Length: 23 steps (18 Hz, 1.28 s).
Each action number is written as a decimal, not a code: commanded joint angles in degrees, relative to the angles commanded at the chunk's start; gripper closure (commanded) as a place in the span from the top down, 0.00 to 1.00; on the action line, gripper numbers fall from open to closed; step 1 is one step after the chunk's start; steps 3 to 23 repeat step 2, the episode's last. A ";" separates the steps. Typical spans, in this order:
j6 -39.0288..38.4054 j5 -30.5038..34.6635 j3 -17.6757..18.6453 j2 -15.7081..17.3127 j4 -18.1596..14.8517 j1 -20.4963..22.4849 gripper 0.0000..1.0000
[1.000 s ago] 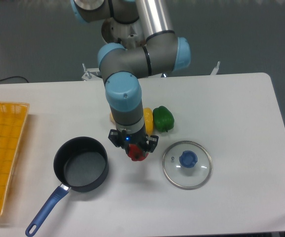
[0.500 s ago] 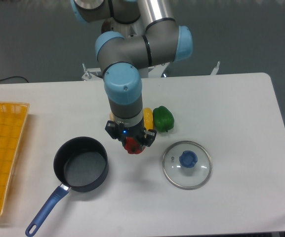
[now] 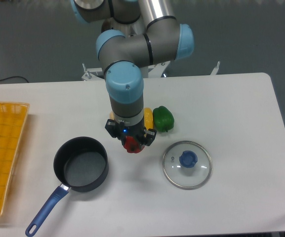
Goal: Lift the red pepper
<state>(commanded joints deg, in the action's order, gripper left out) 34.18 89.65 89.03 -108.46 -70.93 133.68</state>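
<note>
Compared with a second earlier, the tool (image 3: 131,143), pinching the red pepper (image 3: 131,144), sits slightly toward 11 o'clock. Three peppers total: red, yellow pepper (image 3: 148,117), green pepper (image 3: 162,118). One saucepan (image 3: 80,164), one glass lid (image 3: 187,164).

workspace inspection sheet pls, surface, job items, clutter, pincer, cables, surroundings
surface: white table, no spills seen
job's things: red pepper sits between the pincer fingers, mostly hidden by the wrist; it is off the table
clutter: yellow pepper and green pepper side by side behind the arm; dark saucepan with blue handle; glass lid with blue knob, flat on the table; yellow basket at the left edge
grippers: pincer pointing down, closed on the red pepper
cables: one dark cable at far left, behind the table
surroundings: grey floor, nothing else seen
</note>
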 joint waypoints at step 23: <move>0.01 -0.09 0.00 0.00 -0.09 0.26 0.38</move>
